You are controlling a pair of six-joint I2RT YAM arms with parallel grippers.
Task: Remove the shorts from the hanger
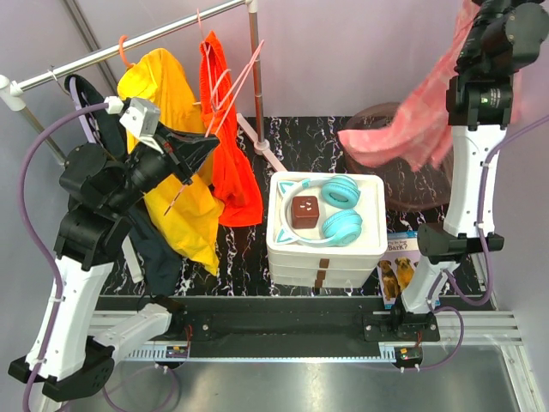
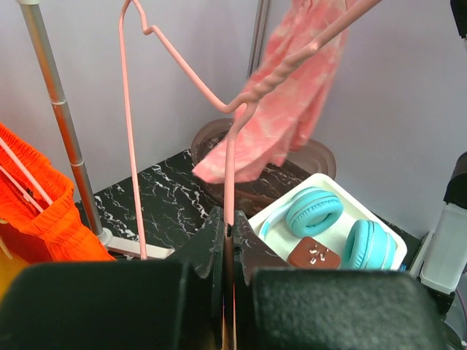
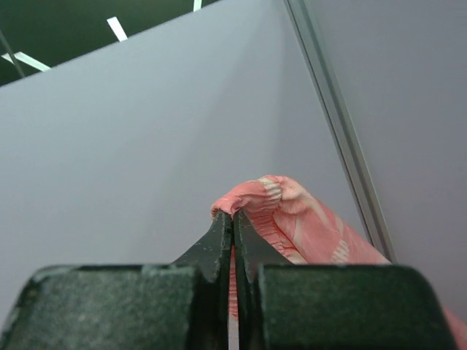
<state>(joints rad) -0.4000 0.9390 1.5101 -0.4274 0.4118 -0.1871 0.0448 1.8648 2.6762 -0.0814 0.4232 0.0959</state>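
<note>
Your left gripper (image 2: 228,226) reaches toward the middle, fingers (image 2: 210,244) squeezed shut. Your right gripper (image 3: 233,219) is up high, squeezed shut too.

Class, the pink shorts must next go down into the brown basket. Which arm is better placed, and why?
Right: the right gripper is shut on the pink shorts, hanging above the brown basket; the left gripper is shut on the hanger.

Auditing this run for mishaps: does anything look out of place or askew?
The pink hanger is off the rail, held tilted in the left gripper. The pink shorts hang clear of it from the right gripper, over the brown basket. Nothing looks spilled or damaged.
</note>
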